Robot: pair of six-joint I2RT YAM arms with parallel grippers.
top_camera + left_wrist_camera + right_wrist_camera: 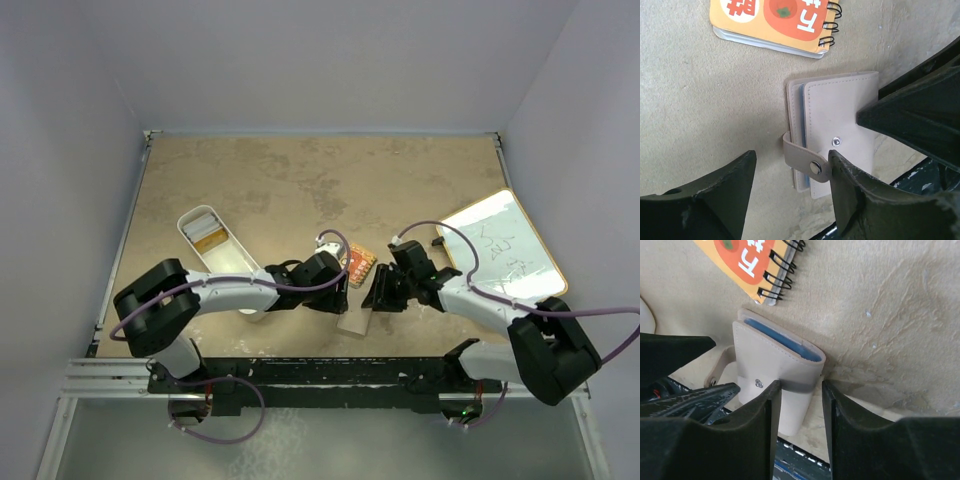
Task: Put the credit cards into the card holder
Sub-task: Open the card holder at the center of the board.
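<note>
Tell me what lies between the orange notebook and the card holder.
Nothing. In the left wrist view, only a bare strip of table separates the notebook from the card holder.

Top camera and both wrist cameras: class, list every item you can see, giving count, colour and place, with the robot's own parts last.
wallet: one, beige, folded shut with its snap strap undone, on the table between the two arms
blue lining: one edge showing, inside the wallet
notebook: one, orange, spiral-bound, just beyond the wallet
bin: one, white, oblong, left of centre
cards: count unclear, one orange-gold, in the bin's far end
whiteboard: one, white with a pale frame, right side
table: one, tan
left arm: one, black and white; left jaws open over the strap
right arm: one, black and white; right jaws open astride the wallet's end
</note>
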